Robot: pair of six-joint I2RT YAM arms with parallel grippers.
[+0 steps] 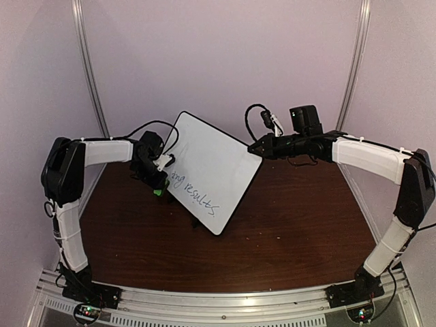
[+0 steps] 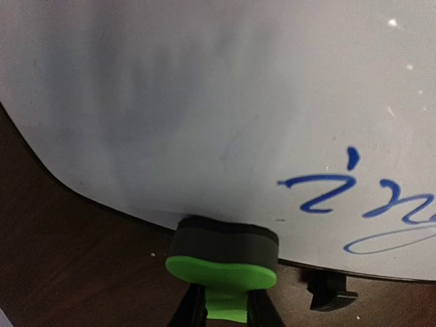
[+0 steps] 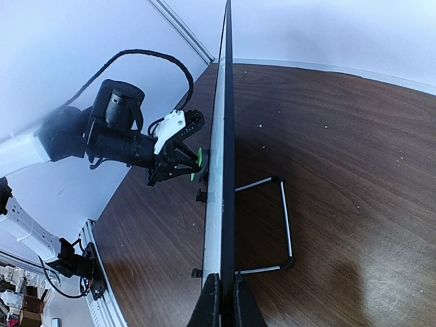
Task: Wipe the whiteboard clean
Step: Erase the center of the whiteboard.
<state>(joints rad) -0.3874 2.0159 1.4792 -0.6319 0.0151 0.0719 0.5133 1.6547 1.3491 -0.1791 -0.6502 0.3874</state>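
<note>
The whiteboard [image 1: 214, 160] stands tilted on the table, propped by a wire stand [image 3: 285, 225]. Blue handwriting [image 1: 195, 192] runs along its lower left part, and the area above it is wiped to a grey smear [image 2: 170, 102]. My left gripper [image 1: 159, 178] is shut on the green handle of a green and black eraser [image 2: 223, 253], whose black pad presses against the board's lower edge. My right gripper [image 1: 256, 148] is shut on the board's right edge, and in the right wrist view it [image 3: 223, 303] pinches the board [image 3: 221, 136], which shows edge-on there.
The brown wooden table [image 1: 293, 225] spreads around the board. A small black foot [image 2: 331, 293] sticks out under the board's frame. White walls and metal rails [image 1: 92, 82] close in the back and sides.
</note>
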